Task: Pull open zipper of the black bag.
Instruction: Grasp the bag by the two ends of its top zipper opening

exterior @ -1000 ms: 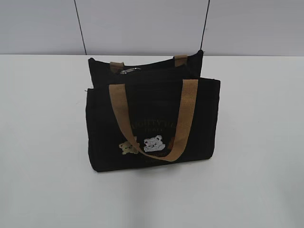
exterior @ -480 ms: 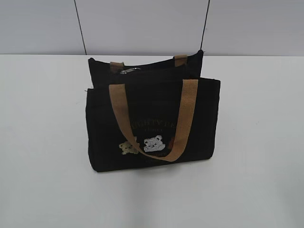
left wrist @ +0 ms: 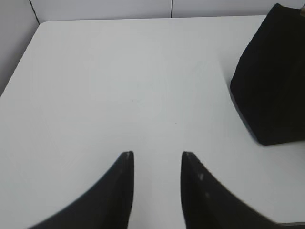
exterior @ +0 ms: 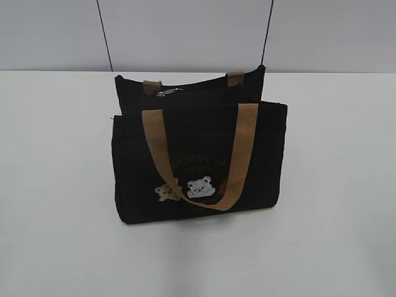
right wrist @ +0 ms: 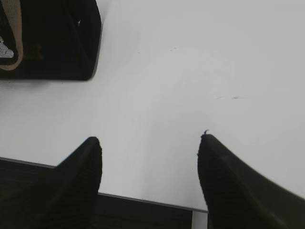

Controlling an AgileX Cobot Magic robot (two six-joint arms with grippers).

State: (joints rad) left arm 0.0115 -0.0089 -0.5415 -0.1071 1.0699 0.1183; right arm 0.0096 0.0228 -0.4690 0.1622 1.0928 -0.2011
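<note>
Black bag [exterior: 198, 154] stands upright mid-table [exterior: 55, 185], bare white surface on all sides. Zipper [exterior: 170, 92] pull at top edge, left end. Left gripper [left wrist: 156, 157] open, empty, well left of bag. Right gripper [right wrist: 150, 143] open wide, empty, above near table edge.

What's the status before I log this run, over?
Left pincer and right pincer open, empty, over bare white table. Boxy black fabric bag upright, untouched; silvery zipper pull at top left. Nothing in the way.
</note>
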